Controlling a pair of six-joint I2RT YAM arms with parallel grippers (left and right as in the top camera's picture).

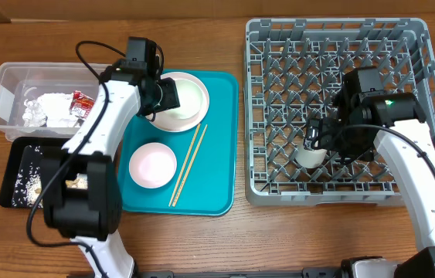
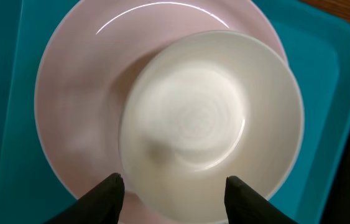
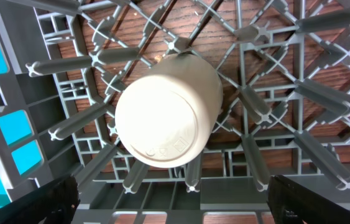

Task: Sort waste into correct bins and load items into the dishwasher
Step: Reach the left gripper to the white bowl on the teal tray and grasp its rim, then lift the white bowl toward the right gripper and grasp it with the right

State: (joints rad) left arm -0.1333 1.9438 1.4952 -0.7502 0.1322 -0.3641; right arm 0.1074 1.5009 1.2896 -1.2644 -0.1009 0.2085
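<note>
A white bowl [image 2: 209, 118] sits on a pale pink plate [image 2: 78, 106] at the back of the teal tray [image 1: 221, 139]. My left gripper [image 2: 175, 190] is open, its fingers straddling the bowl's near rim; it also shows in the overhead view [image 1: 171, 94]. A second pink bowl [image 1: 153, 164] and wooden chopsticks [image 1: 188, 164] lie on the tray. A small white cup [image 3: 162, 118] stands upside down on the pegs of the grey dish rack [image 1: 410, 46]. My right gripper [image 3: 175, 199] is wide open and empty just above the cup. No carrot shows.
A clear tub [image 1: 1, 85] at the far left holds a crumpled napkin [image 1: 47, 108] and a red wrapper [image 1: 83, 103]. A black tray [image 1: 12, 166] in front of it holds rice grains and peanuts. The rack's walls rise around my right gripper.
</note>
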